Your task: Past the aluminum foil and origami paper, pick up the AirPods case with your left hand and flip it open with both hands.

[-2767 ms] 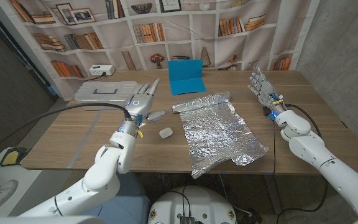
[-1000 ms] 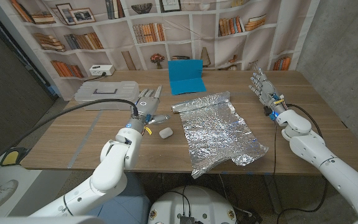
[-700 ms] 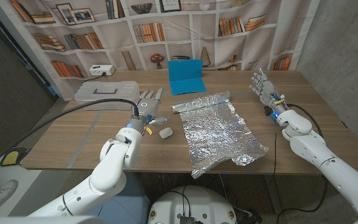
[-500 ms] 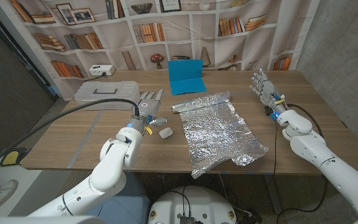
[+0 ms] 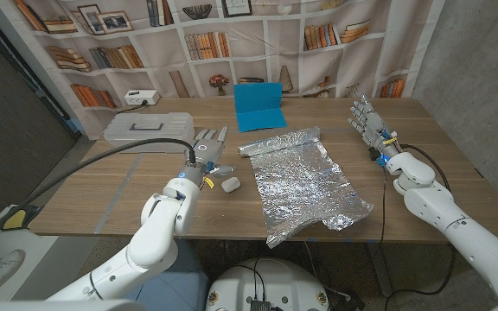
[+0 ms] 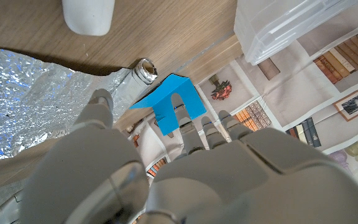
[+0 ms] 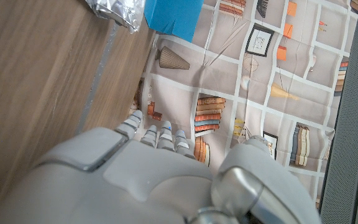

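Note:
The white AirPods case [image 5: 229, 184] lies on the wooden table [image 5: 128, 203] just left of the crinkled aluminum foil [image 5: 303, 180]; it also shows in the left wrist view as the AirPods case [image 6: 89, 15]. My left hand [image 5: 207, 154] hovers close beside it on its left, fingers spread and holding nothing. The blue origami paper [image 5: 258, 106] stands folded behind the foil, seen too as the blue paper [image 6: 169, 107]. My right hand [image 5: 366, 120] stands at the table's right side with fingers apart and empty, far from the case.
A clear plastic box [image 5: 148, 127] sits at the back left, with a white power strip [image 5: 142, 98] behind it. The foil roll [image 6: 143, 70] lies at the sheet's far edge. A bookshelf backdrop hangs behind the table.
My left hand has come down, ending close beside the AirPods case. The right hand, foil and paper have not moved.

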`<action>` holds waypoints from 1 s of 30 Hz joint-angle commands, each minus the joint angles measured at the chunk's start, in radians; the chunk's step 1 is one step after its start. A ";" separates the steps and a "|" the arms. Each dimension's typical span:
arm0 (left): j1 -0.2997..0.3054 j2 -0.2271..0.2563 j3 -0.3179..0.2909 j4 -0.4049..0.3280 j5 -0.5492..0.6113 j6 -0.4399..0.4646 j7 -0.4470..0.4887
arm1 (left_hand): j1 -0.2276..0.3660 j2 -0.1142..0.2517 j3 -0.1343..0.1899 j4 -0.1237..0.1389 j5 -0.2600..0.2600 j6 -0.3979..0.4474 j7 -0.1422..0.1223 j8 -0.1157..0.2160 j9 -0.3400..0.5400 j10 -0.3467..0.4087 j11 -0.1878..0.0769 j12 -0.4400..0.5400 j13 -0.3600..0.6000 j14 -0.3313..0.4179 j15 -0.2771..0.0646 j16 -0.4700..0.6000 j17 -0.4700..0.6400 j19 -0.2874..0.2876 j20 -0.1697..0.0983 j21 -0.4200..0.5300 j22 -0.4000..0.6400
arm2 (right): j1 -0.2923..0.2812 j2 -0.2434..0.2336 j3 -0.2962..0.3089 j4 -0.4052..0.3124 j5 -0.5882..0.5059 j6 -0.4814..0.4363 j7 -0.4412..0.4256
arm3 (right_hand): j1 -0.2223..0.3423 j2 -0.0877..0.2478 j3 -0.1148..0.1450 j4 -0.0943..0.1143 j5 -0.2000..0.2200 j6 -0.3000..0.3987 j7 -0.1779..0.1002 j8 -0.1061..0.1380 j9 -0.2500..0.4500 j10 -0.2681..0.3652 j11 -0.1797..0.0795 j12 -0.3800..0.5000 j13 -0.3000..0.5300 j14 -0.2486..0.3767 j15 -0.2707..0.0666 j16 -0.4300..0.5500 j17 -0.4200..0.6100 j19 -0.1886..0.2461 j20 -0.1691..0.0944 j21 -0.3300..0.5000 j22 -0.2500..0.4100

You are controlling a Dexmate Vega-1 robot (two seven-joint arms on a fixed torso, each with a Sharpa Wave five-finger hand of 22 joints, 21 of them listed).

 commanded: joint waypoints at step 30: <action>0.028 -0.038 0.025 0.036 0.045 0.014 0.032 | -0.018 0.005 -0.006 0.017 -0.002 -0.055 0.019 0.003 0.002 0.052 -0.015 0.016 0.015 0.023 -0.009 0.012 0.002 0.006 0.000 0.006 0.002 | 0.016 0.016 0.001 0.041 0.010 0.021 0.021 | 0.009 0.002 0.007 -0.008 -0.003 -0.007 -0.006 0.000 0.004 -0.006 -0.011 -0.004 0.006 -0.039 -0.004 0.002 0.002 -0.011 0.001 -0.001 0.005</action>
